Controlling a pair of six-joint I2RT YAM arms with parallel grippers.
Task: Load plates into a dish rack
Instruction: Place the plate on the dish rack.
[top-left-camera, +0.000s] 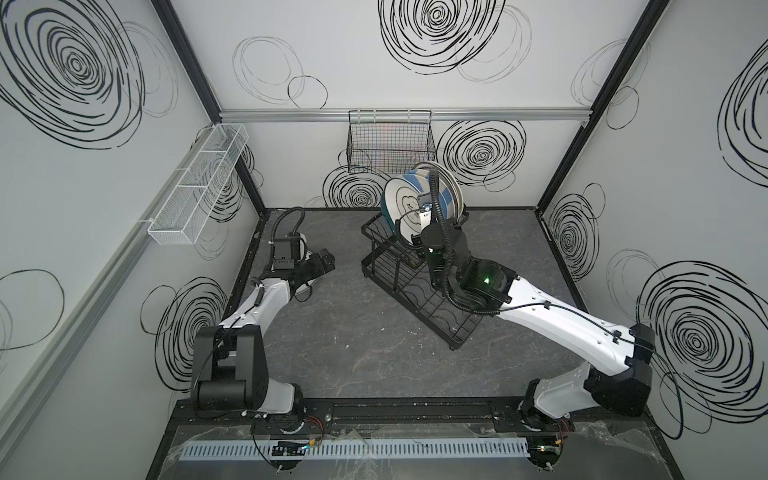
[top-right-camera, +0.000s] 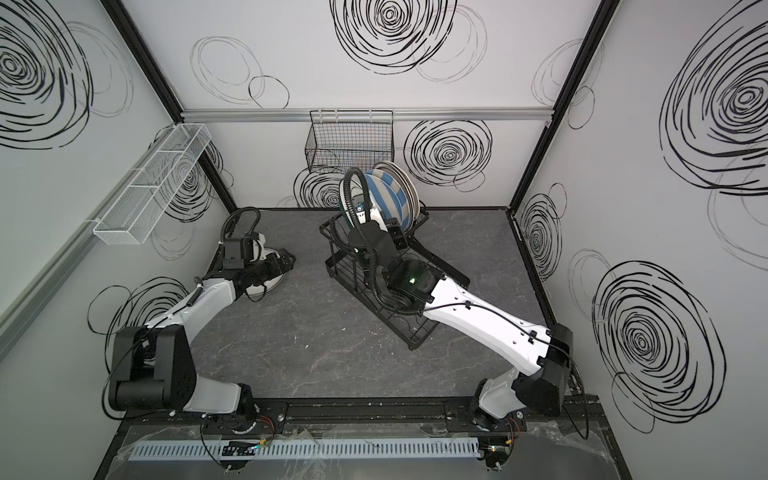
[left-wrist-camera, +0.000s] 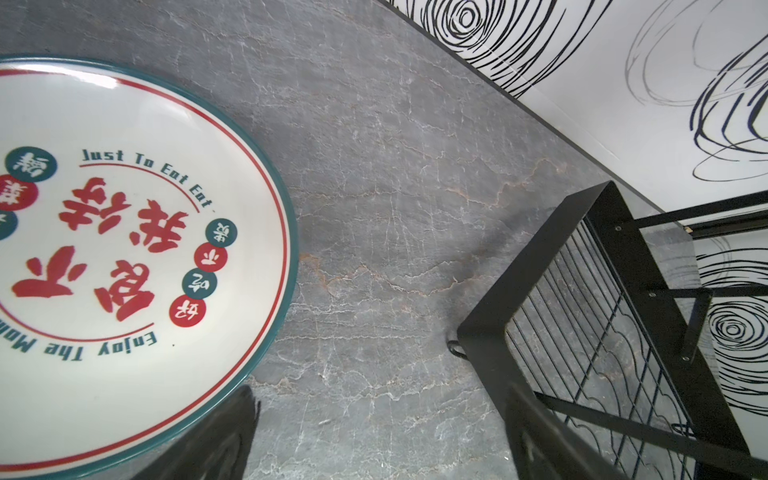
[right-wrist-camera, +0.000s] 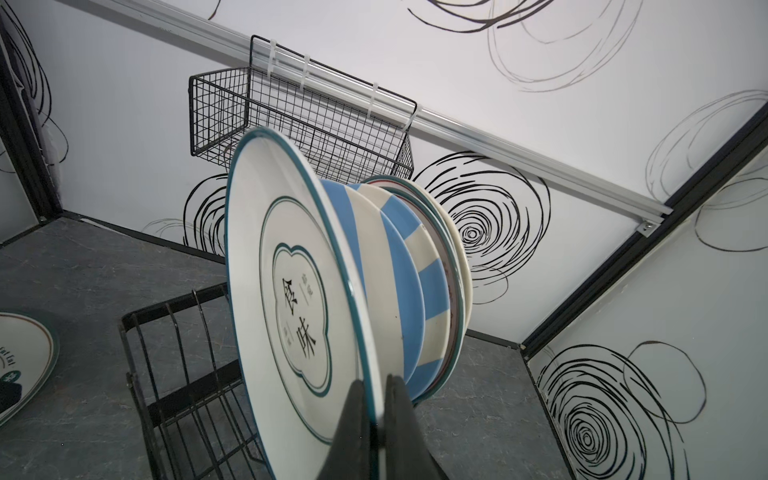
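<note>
Dish rack (top-left-camera: 407, 305) is sitting angled on the worktop (top-left-camera: 332, 353), its raised basket carrying a tight, leaning row of plates (right-wrist-camera: 399, 270), with the blue-striped ones showing behind the front one. The script plate (right-wrist-camera: 299, 316), cream with a teal rim, is standing on edge at the row's front; whether it is seated in a slot is hidden. The right pincer (right-wrist-camera: 375, 380) is clamping its rim. Risk: if it is let go unseated, it is likely tipping forward or knocking its neighbours. The left pincer (top-left-camera: 321, 262) is gaping empty beside the teal-and-red plate (left-wrist-camera: 124, 232), which is lying flat on the worktop.

Left arm (top-left-camera: 268, 293) bends low, left gripper (top-left-camera: 326, 262) spread wide. Right arm (top-left-camera: 552, 309) stretches forward, wrist raised, right gripper (right-wrist-camera: 375, 380) pinched on a plate (right-wrist-camera: 266, 249) rim.
</note>
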